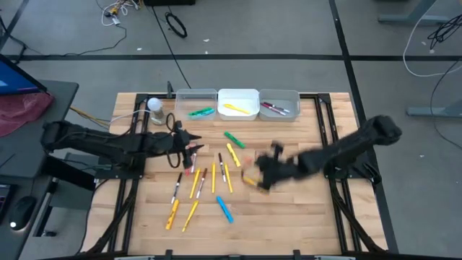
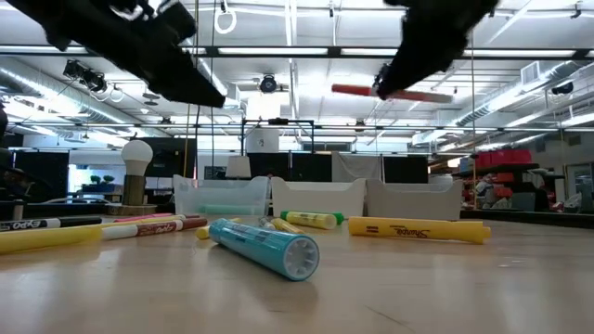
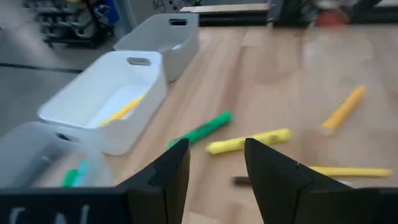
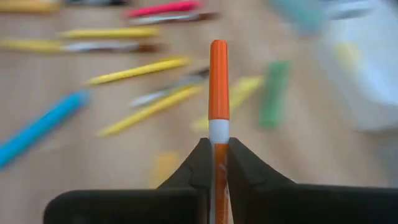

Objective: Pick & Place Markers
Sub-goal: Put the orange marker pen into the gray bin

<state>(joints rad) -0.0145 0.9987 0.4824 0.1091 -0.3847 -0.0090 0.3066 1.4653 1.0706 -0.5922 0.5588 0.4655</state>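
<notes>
Many markers [image 1: 202, 184] in yellow, orange, green and blue lie flat on the wooden table. My right gripper [image 1: 261, 175] is raised over the table's middle, shut on an orange marker [image 4: 218, 81] with a white band; the low view shows that marker [image 2: 390, 93] high in the air. My left gripper [image 3: 217, 168] stands open above the table's left-centre, near a green marker [image 3: 202, 129] and a yellow one [image 3: 249, 141], touching nothing. It also shows in the high view [image 1: 189, 152]. My right gripper pinches the orange marker's barrel [image 4: 218, 155], just behind its white band, between the two fingers. The marker runs along the fingers and sticks out well past their tips. It is lifted clear of the table and lies nearly level in the low view.
Three bins stand in a row at the far edge: a clear one [image 1: 196, 105] with a green marker, a white one [image 1: 238, 102] with a yellow one, a grey one [image 1: 279, 105] with reddish ones. A bulb-shaped object [image 1: 154, 108] stands far left.
</notes>
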